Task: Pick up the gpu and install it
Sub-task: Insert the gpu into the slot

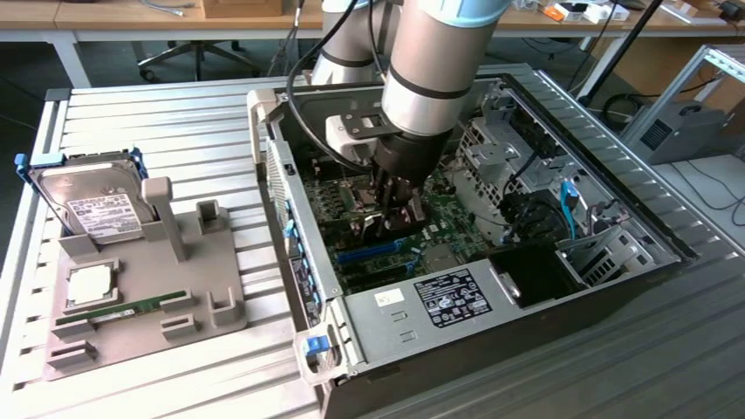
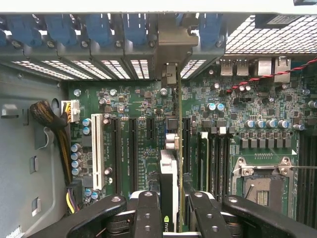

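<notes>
Claw [image 2: 172, 210] closed on the graphics card [image 2: 169, 166], gripping it edge-down so that its lower edge lines up with the long slots of the green motherboard [image 2: 129, 99]. Card: thin, dark-faced, metal end bracket toward the rear wall, inside the open computer case [image 1: 385, 305] on the slatted surface [image 1: 163, 122].

Slatted, probably metal table [image 1: 174, 122] with computer case [image 1: 524, 358], grey holder [image 1: 174, 288]

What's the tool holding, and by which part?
The thin black rectangular gpu card, clamped across its flat faces near its top edge by the tool.
</notes>
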You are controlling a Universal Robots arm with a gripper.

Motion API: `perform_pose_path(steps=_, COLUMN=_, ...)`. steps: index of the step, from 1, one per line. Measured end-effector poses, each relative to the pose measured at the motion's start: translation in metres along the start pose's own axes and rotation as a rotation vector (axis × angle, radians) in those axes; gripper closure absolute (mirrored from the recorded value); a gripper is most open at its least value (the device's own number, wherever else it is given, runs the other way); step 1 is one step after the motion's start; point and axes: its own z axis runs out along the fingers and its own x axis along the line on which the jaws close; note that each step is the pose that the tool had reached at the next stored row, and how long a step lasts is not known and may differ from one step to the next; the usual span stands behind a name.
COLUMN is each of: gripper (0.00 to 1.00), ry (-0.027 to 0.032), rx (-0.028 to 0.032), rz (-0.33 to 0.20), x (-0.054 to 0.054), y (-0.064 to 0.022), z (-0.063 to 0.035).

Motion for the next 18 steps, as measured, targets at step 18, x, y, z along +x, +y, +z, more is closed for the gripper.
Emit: perform_pose_path(steps=18, gripper=0.73, ry=0.0002, rx=-0.0001, rz=-0.002, x=0.0003, y=0.0023, z=0.0127)
